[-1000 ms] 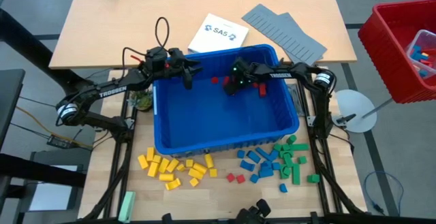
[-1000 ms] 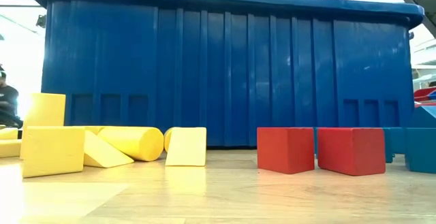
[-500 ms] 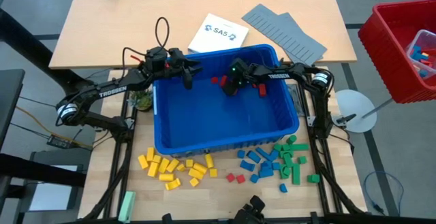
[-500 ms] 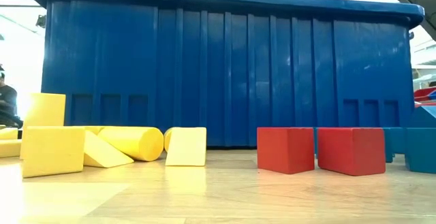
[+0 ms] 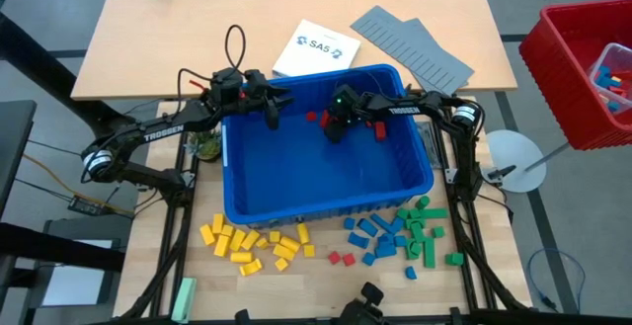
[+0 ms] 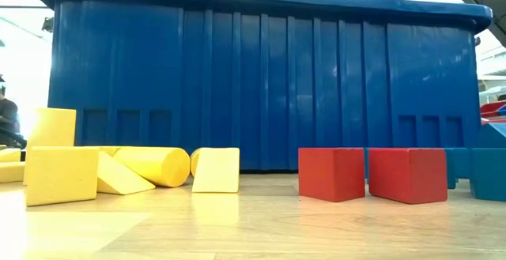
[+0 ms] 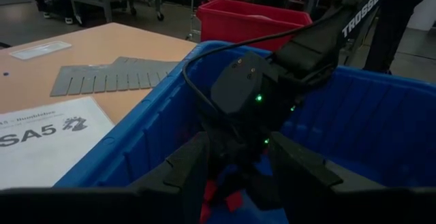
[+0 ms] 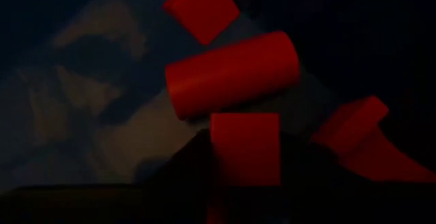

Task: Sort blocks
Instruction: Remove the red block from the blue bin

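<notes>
Blue bin (image 5: 326, 192) near half bare, red blocks (image 5: 314, 118) crowd far wall, only left gripper overhead

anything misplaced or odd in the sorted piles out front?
Nothing stands out. In the high view the yellow pile, red pair, blue pile and green pile each hold one colour, loosely scattered in front of the blue bin. Only red blocks show in the bin, at the right gripper.
</notes>
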Controlling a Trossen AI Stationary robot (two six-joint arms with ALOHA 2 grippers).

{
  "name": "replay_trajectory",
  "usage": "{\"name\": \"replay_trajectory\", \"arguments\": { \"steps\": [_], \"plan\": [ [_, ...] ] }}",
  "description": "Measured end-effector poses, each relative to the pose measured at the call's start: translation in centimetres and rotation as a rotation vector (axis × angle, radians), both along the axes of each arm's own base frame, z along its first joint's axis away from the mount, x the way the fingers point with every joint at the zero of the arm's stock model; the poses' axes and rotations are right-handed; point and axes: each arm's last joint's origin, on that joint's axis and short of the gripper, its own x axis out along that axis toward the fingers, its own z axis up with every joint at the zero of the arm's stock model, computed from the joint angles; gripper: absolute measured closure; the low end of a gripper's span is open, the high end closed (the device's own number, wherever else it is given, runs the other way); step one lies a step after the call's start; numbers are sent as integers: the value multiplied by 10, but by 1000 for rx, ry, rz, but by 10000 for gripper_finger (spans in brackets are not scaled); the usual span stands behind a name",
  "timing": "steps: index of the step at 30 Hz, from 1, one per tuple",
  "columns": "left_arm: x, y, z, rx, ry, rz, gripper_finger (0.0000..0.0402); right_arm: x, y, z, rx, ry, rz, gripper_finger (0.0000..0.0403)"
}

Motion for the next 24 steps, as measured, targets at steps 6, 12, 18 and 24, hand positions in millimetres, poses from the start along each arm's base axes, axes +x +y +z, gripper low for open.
{"name": "replay_trajectory", "arguments": {
  "steps": [6, 12, 18, 24],
  "plan": [
    [0, 0, 0, 0, 0, 0, 238, -1, 0, 0, 3, 8, 3, 286],
    [0, 0, 0, 0, 0, 0, 238, 1, 8, 7, 4, 12, 31, 286],
    [0, 0, 0, 0, 0, 0, 239, -5, 26, 66, -102, -84, 88, 286],
    [0, 0, 0, 0, 0, 0, 239, -26, 66, 143, -195, -233, 153, 286]
  ]
}}
